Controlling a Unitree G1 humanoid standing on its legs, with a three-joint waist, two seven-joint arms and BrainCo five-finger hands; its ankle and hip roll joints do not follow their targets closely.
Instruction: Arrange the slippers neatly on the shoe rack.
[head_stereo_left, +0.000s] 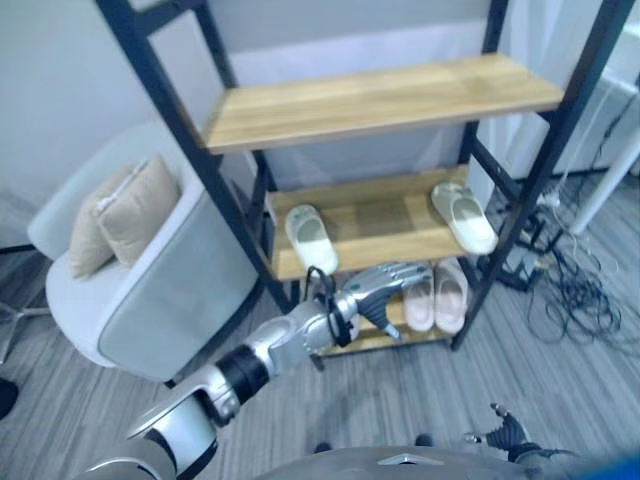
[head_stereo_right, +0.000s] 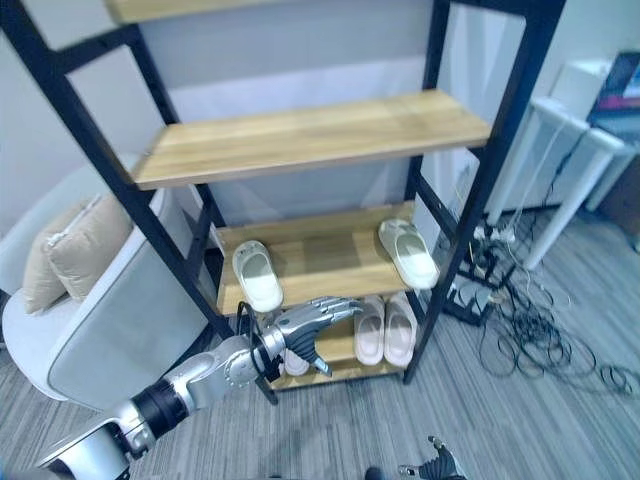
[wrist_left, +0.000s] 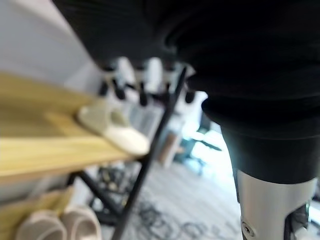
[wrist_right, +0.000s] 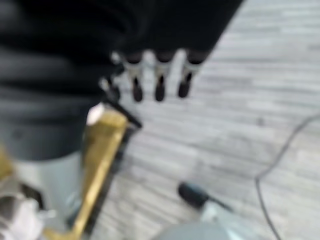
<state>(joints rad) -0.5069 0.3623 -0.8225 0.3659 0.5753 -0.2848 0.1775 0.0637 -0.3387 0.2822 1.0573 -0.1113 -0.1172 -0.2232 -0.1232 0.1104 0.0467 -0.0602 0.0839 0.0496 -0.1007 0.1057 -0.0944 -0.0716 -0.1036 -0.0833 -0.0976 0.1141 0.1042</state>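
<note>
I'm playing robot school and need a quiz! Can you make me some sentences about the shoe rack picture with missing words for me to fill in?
1. The two white slippers lie on the ____ shelf of the shoe rack.
2. The pair of pink slippers sits side by side on the ____ shelf.
3. The robot's ____ hand reaches toward the rack with straight fingers, holding nothing.
4. Beside the rack stands an armchair with a ____ on it.

Missing words: middle; bottom; left; cushion

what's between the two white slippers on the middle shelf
Nothing: bare wood of the middle shelf separates the left slipper from the right slipper, as both eye views show.
</note>
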